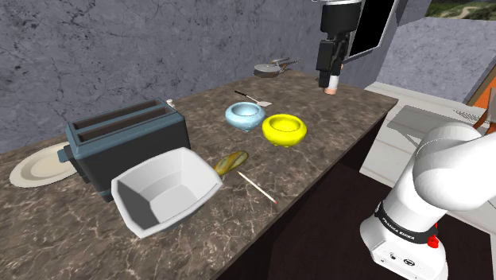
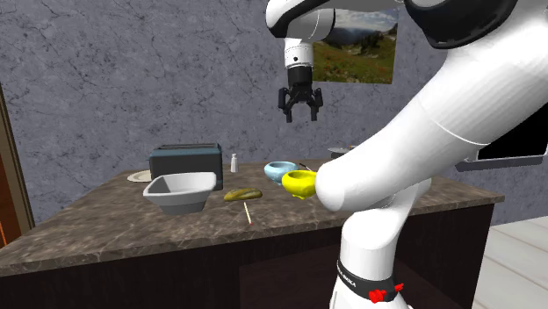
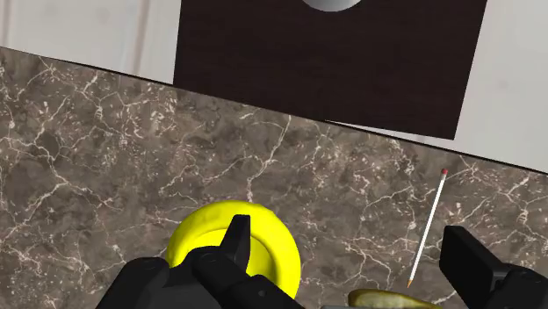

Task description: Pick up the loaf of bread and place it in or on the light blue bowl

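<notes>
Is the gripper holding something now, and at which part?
Nothing is held: the gripper hangs open above the counter, and the loaf of bread lies on it.

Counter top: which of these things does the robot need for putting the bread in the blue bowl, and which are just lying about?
Part of the job: loaf of bread; light blue bowl; gripper, open, high over the counter.

Just lying about: yellow bowl; toaster; white tub; plate; pencil.
</notes>
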{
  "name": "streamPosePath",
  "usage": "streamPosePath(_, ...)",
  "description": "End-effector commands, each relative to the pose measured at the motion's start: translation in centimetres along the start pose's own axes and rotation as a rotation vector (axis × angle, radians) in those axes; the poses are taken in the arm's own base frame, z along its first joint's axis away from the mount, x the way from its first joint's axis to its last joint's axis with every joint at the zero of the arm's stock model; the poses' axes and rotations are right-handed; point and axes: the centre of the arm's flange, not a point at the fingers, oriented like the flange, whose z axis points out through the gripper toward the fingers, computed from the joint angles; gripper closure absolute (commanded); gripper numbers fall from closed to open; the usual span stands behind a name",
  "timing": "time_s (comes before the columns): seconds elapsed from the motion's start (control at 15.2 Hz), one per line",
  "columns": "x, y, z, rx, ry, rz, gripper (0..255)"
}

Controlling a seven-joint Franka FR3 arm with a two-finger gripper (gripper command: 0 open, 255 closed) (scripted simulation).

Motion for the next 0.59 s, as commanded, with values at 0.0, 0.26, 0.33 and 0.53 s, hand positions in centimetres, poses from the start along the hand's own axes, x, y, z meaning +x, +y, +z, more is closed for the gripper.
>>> streamPosePath(0.0,0.0,0.0,0.0,0.0,0.0,0.0,0)
streamPosePath(0.26,4.1,0.5,3.4,0.017,-0.003,-0.151,0)
streamPosePath(0.33,5.2,0.6,4.2,0.021,-0.004,-0.188,0)
streamPosePath(0.53,8.3,0.4,6.7,0.033,-0.006,-0.301,0)
